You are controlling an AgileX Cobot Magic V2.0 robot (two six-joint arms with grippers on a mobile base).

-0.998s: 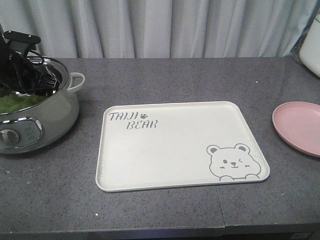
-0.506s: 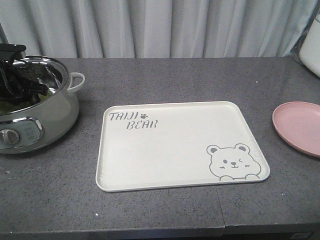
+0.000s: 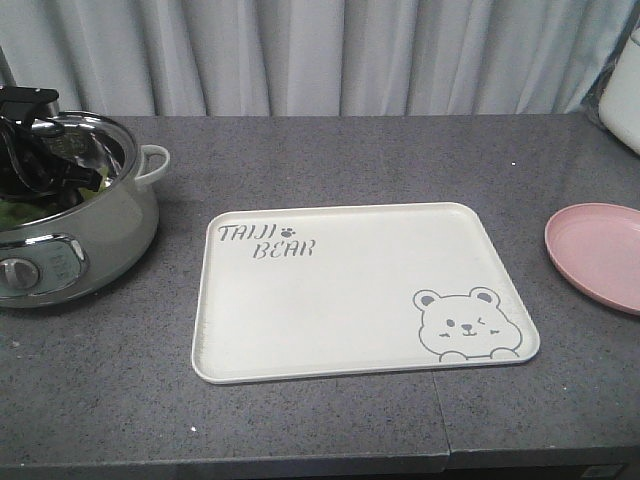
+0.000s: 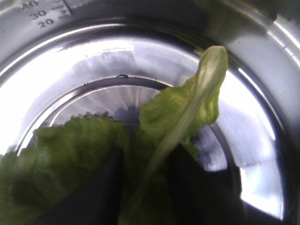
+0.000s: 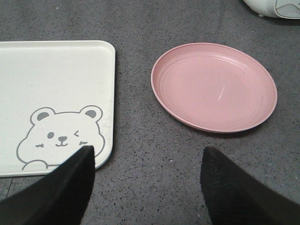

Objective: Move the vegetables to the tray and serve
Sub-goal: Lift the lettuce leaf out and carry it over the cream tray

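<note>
The vegetables [image 4: 178,108] are bright green lettuce leaves lying inside the steel pot [image 3: 100,225] at the table's left; a strip of green [image 3: 12,212] shows over the pot's rim. My left gripper [image 4: 146,159] reaches down into the pot, its two dark fingers close together with a pale-ribbed leaf pinched between them. The cream tray [image 3: 350,300] with the bear drawing lies bare in the middle of the table. My right gripper [image 5: 147,159] hangs open over the grey table, between the tray's right corner [image 5: 56,79] and a pink plate, holding nothing.
The round pink plate [image 3: 600,250] sits at the right edge, also seen close in the right wrist view [image 5: 213,86]. A white appliance [image 3: 625,95] stands at the back right. A curtain closes off the far side of the table.
My left gripper dropped lower and leftward into the pot a second ago, then stayed there, rising only slightly. Tray, plate and right gripper's surroundings are unchanged.
</note>
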